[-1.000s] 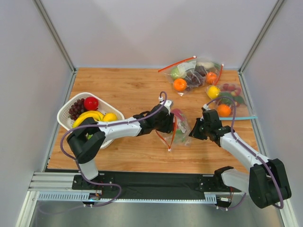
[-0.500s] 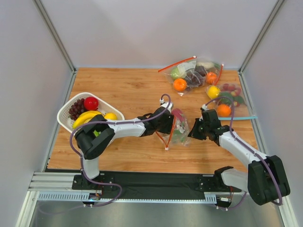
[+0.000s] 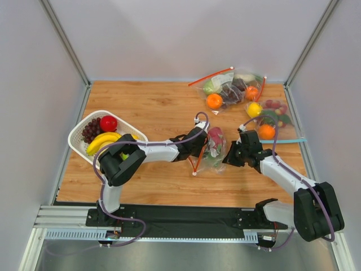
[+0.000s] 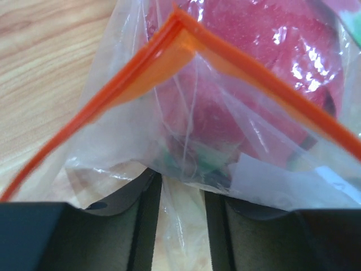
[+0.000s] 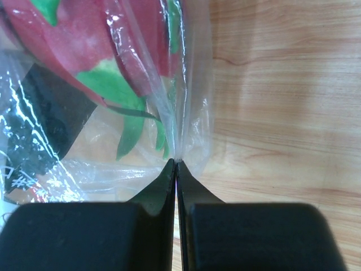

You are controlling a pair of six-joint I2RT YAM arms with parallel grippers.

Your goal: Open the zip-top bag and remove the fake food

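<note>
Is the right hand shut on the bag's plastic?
Yes, the right hand has its fingers pressed together on a fold of the zip-top bag.

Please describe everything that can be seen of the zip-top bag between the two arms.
The zip-top bag is clear, crinkly plastic with a red-orange zip strip, folded to a sharp peak in the left wrist view. Inside show a pink-red fruit with green tips and a whitish label. It sits between the arms, above the wooden table. The right pincer is shut on a fold of its plastic; the left pincer, jaws apart, is against its other side.
</note>
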